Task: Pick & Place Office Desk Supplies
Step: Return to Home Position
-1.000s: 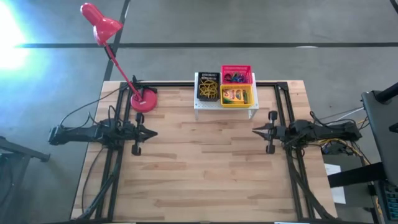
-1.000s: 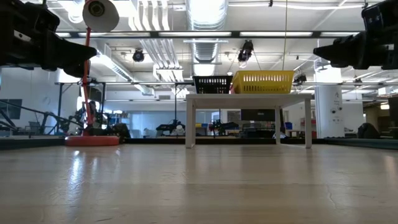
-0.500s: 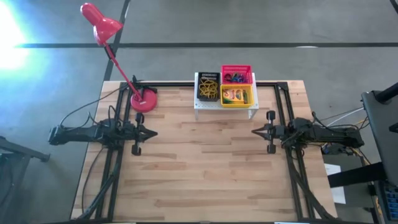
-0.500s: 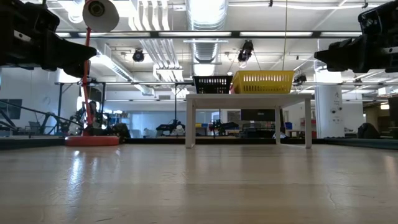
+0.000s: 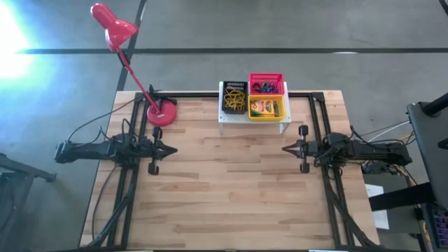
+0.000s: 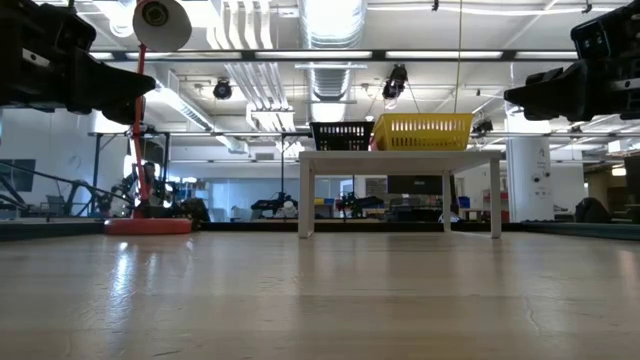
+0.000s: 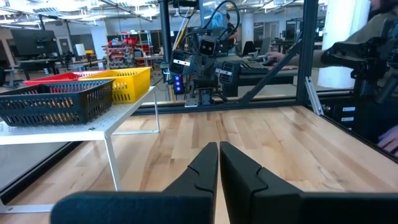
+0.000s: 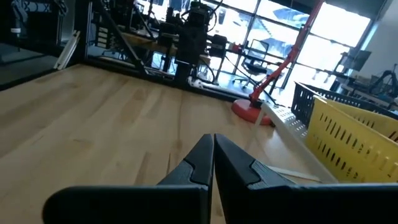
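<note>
A white perforated stand [image 5: 253,117] stands at the table's far middle and carries three baskets. The black basket [image 5: 234,98] holds yellow rubber bands. The red basket [image 5: 267,85] holds small dark elastic rings. The yellow basket [image 5: 267,108] holds yellow-and-green crayon boxes. My left gripper [image 5: 170,149] hovers shut and empty above the table's left side, pointing toward the right. My right gripper [image 5: 285,148] hovers shut and empty above the right side, pointing toward the left. Both are nearer than the stand.
A red gooseneck desk lamp has its round base [image 5: 162,114] on the far left of the table, left of the stand. The bare wooden tabletop [image 5: 224,189] spreads between and in front of the two arms. Black frame rails [image 5: 318,119] run along the sides.
My right gripper has sunk slightly, staying shut. My left arm has kept still.
</note>
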